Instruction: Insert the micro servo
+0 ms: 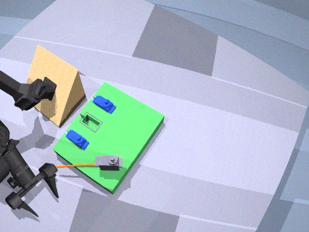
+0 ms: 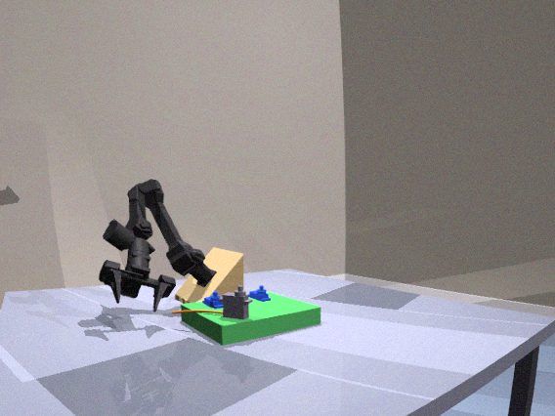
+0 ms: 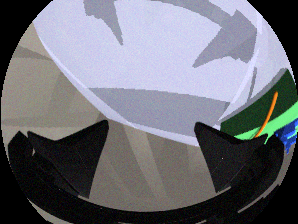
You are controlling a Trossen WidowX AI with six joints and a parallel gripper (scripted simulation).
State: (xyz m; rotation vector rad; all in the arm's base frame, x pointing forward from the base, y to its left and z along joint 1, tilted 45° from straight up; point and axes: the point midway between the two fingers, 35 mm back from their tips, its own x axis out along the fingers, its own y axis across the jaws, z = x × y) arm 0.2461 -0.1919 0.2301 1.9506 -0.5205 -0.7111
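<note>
Nearest in the exterior view, the servo (image 1: 109, 163) (image 2: 235, 305) stands upright on the deck (image 1: 130, 125) (image 2: 274, 328) (image 3: 245, 116), by its front corner and well apart from the pocket, shaft up. Its orange cable (image 1: 76, 165) (image 2: 195, 311) (image 3: 272, 110) runs out past the deck's edge towards the gripper (image 1: 48, 207) (image 2: 137, 307) (image 3: 153, 125), which hangs beside the deck over the table (image 1: 217, 117) (image 2: 415, 332) — fingers spread wide, points down, grasping nothing. Further back, two blue servos (image 1: 104, 104) (image 2: 260, 294) (image 3: 286, 136) sit in the deck, and between them lies the outlined pocket (image 1: 93, 123), unfilled. Behind — just off the deck — stands a tan wedge (image 1: 58, 73) (image 2: 227, 269), sloping face up.
</note>
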